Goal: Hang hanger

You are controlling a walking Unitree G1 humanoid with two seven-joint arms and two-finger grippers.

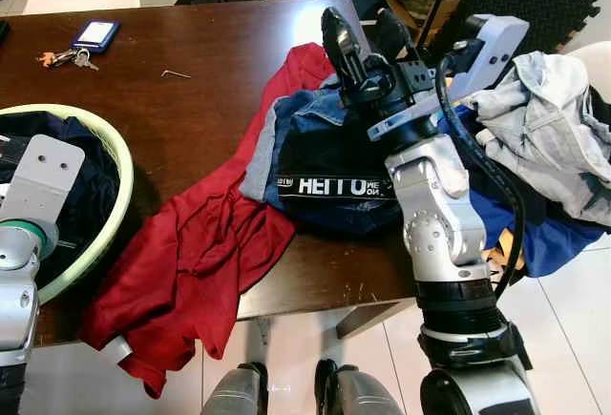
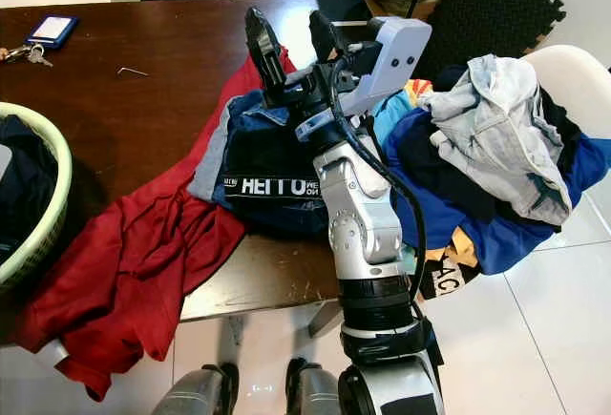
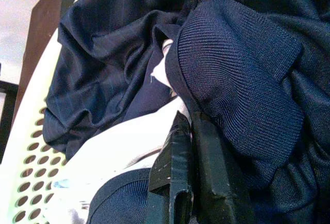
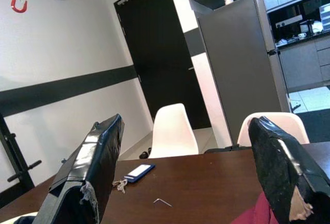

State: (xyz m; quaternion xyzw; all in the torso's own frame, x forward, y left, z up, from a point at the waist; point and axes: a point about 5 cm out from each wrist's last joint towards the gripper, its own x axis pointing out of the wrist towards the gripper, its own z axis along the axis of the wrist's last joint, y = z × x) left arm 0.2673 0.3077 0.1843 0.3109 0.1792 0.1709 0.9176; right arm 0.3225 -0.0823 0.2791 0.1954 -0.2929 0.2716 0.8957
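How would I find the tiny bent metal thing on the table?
Start at the dark brown table and look toward its far left corner, where keys lie beside a blue card holder. Just right of them, alone on bare wood, lies the small L-shaped metal key, thin and silver, unlike the bunched keys.

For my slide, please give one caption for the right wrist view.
Open right pincer held above the brown table, looking past keys and white chairs to a dark door.
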